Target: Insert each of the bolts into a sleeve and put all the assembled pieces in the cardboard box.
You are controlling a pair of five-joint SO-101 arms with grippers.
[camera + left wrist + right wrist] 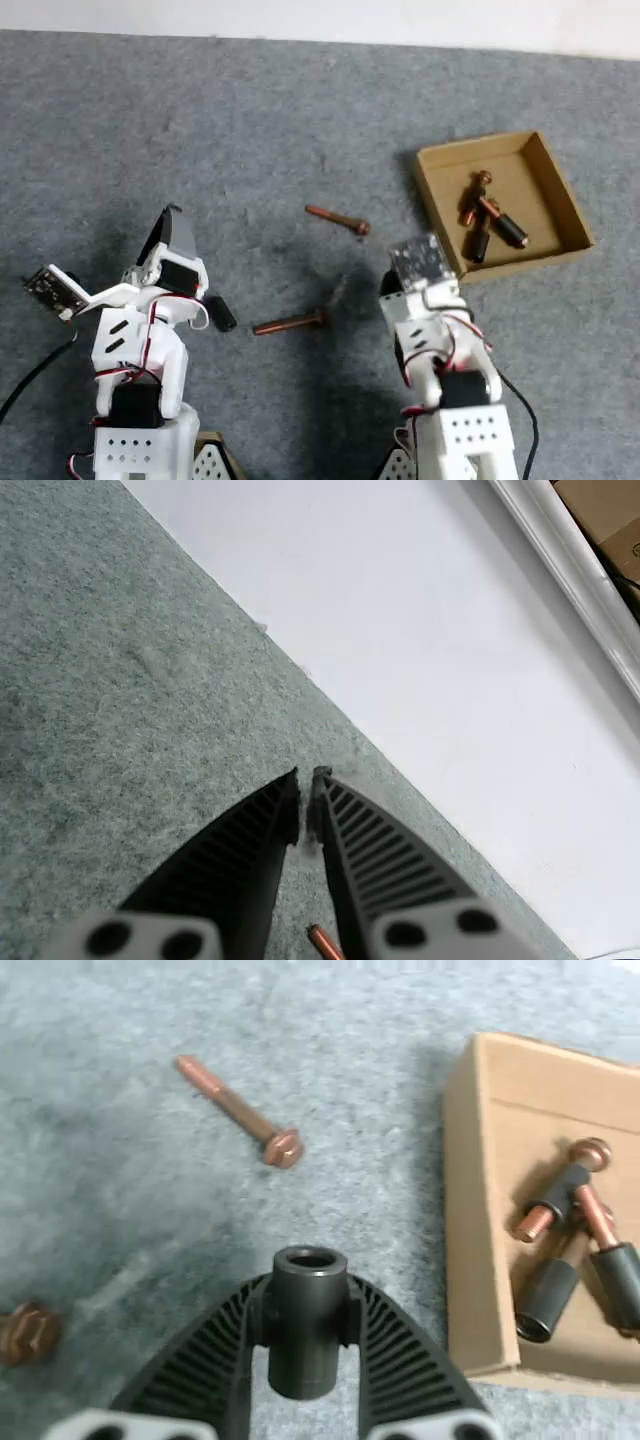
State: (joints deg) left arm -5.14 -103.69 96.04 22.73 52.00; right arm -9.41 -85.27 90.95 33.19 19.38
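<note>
Right pincer (pixel 307 1295) clamped on sleeve (pixel 305 1345); left pincer (pixel 307 780) together, bolt end (pixel 322 942) cut off.

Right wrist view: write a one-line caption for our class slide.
Right gripper grips a black sleeve over grey carpet, with a loose bolt and the cardboard box of assembled pieces beyond.

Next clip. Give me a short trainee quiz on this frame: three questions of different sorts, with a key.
1. True or false: the right gripper is empty.
2. How many bare bolts lie on the mat outside the cardboard box?
3. Where are the assembled pieces? A: in the cardboard box. B: on the mat. C: in the right gripper.
Key: 1 false, it is shut on a black sleeve; 2 two; 3 A.
</note>
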